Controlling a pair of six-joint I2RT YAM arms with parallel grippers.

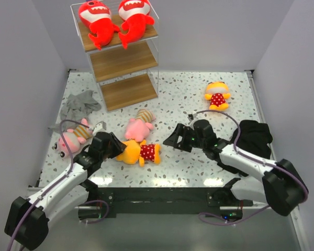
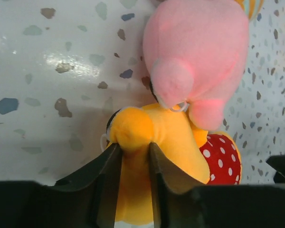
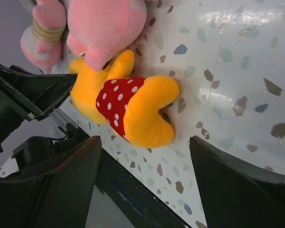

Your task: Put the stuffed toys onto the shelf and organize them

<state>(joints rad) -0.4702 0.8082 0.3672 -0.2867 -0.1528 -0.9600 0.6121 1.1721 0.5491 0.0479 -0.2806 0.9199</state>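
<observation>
Two red sharks (image 1: 97, 22) (image 1: 134, 20) lie on the top board of the shelf (image 1: 124, 61) at the back left. My left gripper (image 1: 116, 144) is closing on the head of a yellow-orange toy in red polka-dot clothes (image 1: 141, 152) (image 2: 147, 156) (image 3: 128, 107) lying near the front. A pink striped toy (image 1: 138, 126) (image 2: 197, 61) (image 3: 104, 26) touches it from behind. Another pink toy (image 1: 71, 139) (image 3: 40, 33) lies at the left. The second yellow-orange toy (image 1: 216, 95) lies at the back right. My right gripper (image 1: 175, 137) (image 3: 145, 178) is open and empty, just right of the toy at my left gripper.
A grey cloth (image 1: 79, 103) lies left of the shelf. A black cloth (image 1: 254, 137) lies at the right by my right arm. The table's dark front edge (image 3: 133, 199) runs well in front of my right gripper. White walls close in the table on three sides.
</observation>
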